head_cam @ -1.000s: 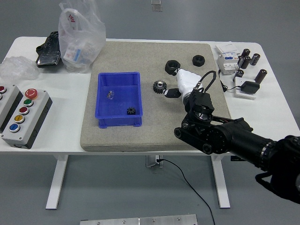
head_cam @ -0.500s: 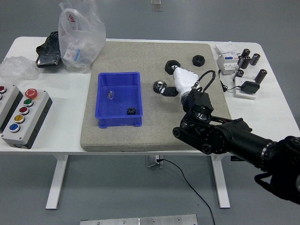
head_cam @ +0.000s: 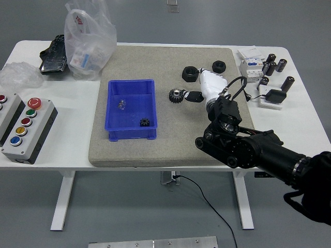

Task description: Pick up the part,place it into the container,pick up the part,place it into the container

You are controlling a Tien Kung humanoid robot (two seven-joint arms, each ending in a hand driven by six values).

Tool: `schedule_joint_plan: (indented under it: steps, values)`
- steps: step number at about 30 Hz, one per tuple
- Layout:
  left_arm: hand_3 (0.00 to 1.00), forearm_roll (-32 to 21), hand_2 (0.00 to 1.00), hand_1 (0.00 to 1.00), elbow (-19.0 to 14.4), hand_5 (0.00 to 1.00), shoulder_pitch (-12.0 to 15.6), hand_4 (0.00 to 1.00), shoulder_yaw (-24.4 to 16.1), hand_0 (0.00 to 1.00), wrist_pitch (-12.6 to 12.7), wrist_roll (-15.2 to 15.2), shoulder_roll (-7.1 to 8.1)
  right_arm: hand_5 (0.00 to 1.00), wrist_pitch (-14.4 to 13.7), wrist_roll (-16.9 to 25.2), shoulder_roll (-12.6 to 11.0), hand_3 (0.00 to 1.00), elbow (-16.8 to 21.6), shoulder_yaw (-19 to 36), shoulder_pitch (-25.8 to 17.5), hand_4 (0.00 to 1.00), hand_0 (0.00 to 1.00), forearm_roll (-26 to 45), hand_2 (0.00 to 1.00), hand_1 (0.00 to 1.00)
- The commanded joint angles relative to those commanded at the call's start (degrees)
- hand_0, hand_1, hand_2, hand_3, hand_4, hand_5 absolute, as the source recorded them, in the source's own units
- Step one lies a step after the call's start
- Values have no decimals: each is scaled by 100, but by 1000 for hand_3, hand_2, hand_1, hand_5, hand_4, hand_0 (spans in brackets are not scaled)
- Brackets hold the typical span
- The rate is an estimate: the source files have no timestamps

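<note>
right hand (head_cam: 207, 89) beside gear (head_cam: 176, 95), blue bin (head_cam: 131, 87)

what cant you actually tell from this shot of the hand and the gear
- Head view: whether the right hand touches the gear; its dark fingertips sit right beside it and the contact is too small to judge.
- The small clear item in the blue bin: too small to identify.
- Contents of the plastic bag: blurred by the film.
- Left arm: outside the frame.

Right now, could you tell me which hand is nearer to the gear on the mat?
Right. The right hand reaches in beside the gear, on its right; whether they touch is unclear. The left hand is out of view.
</note>
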Motion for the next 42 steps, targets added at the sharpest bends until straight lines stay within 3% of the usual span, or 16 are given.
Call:
schedule_joint_plan:
  steps: [7,8,13,14,20,29,35,42]
  values:
    - [742,-9,614,646,0,609,-22,753,12,740,-1,-7,4,381,60,-11,20,942,9,-27,8,798,890,45,875,873]
    - [742,-13,614,646,0,610,-25,753,14,740,-1,-8,5,380,74,-8,23,859,1,-34,9,786,894,65,810,846]
    - [742,4,614,646,0,610,-24,753,-1,740,2,4,2,380,291,-120,71,859,-86,-157,42,786,894,67,810,846]
    - [742,11,614,647,0,610,-23,754,-5,740,3,8,1,382,353,-158,90,972,-99,-185,49,784,921,37,930,915]
    - [741,9,614,646,0,610,-23,752,4,740,4,11,0,412,785,-219,148,977,-74,-322,38,787,915,-162,961,917]
    - [741,34,614,647,0,608,-14,752,-7,740,6,4,7,427,1091,-219,144,998,29,-192,-32,784,913,-290,946,900]
    - [742,49,614,645,0,609,8,753,-19,740,7,-2,-5,429,1174,-219,-40,998,172,341,-165,779,910,-780,941,898]
    - [741,37,614,647,0,609,34,752,-30,740,8,-16,-18,421,1623,-219,-435,998,549,1133,-440,777,915,-1267,932,902]
